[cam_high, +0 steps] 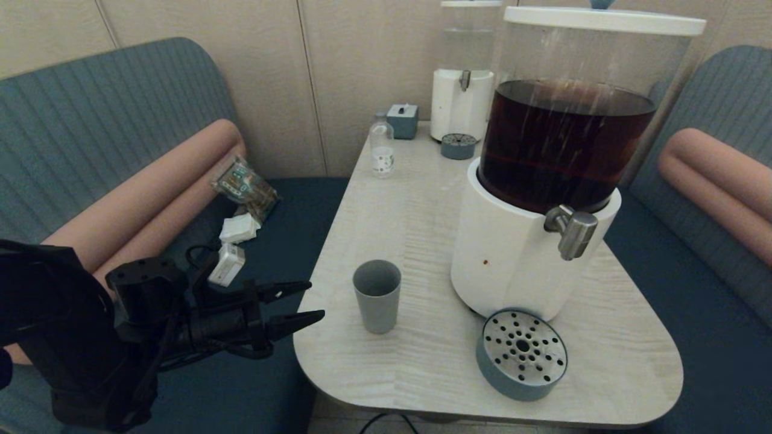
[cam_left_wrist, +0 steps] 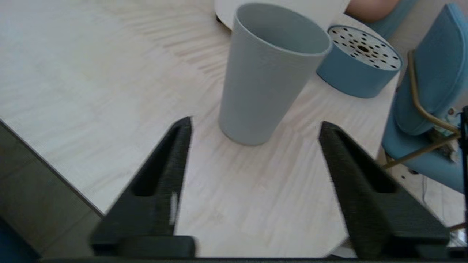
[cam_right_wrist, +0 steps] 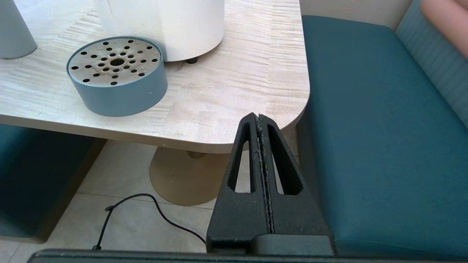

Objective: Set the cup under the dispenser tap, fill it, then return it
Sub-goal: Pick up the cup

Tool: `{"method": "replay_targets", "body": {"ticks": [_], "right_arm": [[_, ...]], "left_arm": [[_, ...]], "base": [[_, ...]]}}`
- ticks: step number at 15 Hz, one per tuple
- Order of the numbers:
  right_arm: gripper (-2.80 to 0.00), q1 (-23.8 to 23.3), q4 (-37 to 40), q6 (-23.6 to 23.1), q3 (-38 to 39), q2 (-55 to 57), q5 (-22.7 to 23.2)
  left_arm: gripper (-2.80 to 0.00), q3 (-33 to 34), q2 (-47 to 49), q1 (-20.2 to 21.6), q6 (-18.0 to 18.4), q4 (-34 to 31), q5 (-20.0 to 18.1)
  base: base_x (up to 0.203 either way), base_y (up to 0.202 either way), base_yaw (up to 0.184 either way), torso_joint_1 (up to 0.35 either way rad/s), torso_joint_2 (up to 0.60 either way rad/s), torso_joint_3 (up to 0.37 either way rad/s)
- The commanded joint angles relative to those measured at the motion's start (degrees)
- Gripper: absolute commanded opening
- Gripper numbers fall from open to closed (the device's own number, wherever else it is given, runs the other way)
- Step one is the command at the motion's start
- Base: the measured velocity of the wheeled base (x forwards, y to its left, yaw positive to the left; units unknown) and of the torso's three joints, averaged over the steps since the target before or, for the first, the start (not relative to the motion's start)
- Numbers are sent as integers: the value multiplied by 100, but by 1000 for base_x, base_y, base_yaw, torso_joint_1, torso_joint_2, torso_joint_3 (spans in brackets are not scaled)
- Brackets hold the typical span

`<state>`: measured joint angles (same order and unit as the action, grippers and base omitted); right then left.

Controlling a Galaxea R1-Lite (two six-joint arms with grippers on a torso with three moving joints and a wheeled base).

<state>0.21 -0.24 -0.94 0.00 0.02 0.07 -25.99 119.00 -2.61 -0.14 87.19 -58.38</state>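
Note:
The grey-blue cup [cam_high: 377, 294] stands upright and empty on the pale table, left of the large dispenser's white base [cam_high: 512, 253]. The brushed-steel tap [cam_high: 573, 231] sticks out of that base, with no cup under it. My left gripper [cam_high: 313, 301] is open at the table's left edge, pointing at the cup from a short way off. In the left wrist view the cup [cam_left_wrist: 268, 69] stands just beyond the open fingertips [cam_left_wrist: 256, 124], touching neither. My right gripper [cam_right_wrist: 259, 117] is shut on nothing, low beside the table's near right corner, out of the head view.
A round blue drip tray with a perforated steel top [cam_high: 522, 352] lies in front of the dispenser base. A small clear bottle [cam_high: 382, 147], a narrower dispenser [cam_high: 464, 90] and its small tray [cam_high: 458, 145] stand at the back. Blue seats flank the table [cam_high: 422, 199].

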Motion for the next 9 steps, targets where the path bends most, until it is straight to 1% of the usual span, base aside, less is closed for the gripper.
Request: {"method": "replay_targets", "body": {"ticks": [1, 4, 9], "right_arm": [[-280, 6, -2, -3, 9, -11, 1], [-280, 2, -2, -3, 6, -11, 1], [-280, 0, -2, -3, 3, -11, 1]], "left_arm": [[0, -204, 111, -3, -6, 48, -53], [0, -535, 498, -60, -4, 48, -118], [0, -988, 1016, -602, -9, 48, -130]], "base": [[0, 0, 0, 0, 0, 0], [0, 0, 0, 0, 0, 0], [0, 0, 0, 0, 0, 0]]}}
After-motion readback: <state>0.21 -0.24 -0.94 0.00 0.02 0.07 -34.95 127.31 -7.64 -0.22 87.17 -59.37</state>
